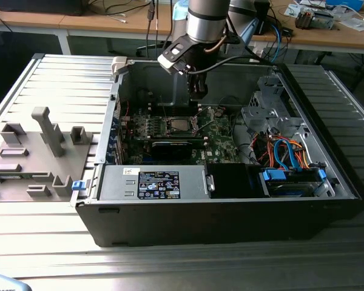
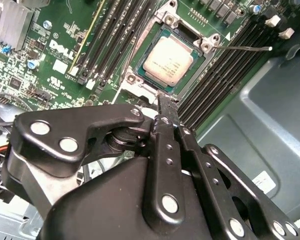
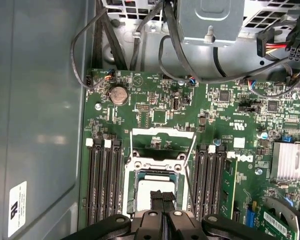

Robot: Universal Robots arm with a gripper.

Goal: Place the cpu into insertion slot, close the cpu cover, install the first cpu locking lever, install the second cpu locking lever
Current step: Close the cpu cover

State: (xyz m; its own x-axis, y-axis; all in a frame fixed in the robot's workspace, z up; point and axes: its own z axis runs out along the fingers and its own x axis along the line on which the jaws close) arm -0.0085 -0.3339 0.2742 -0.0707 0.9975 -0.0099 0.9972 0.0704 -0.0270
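Cpu [image 2: 167,60], one, lies in one insertion slot [image 2: 189,76] below one closed gripper [image 2: 167,103].

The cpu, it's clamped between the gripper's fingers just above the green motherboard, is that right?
Not quite. The cpu is not between the fingers; it lies in the insertion slot on the green motherboard, as the second wrist view shows. The gripper is just above the motherboard, its fingers shut with nothing between them.
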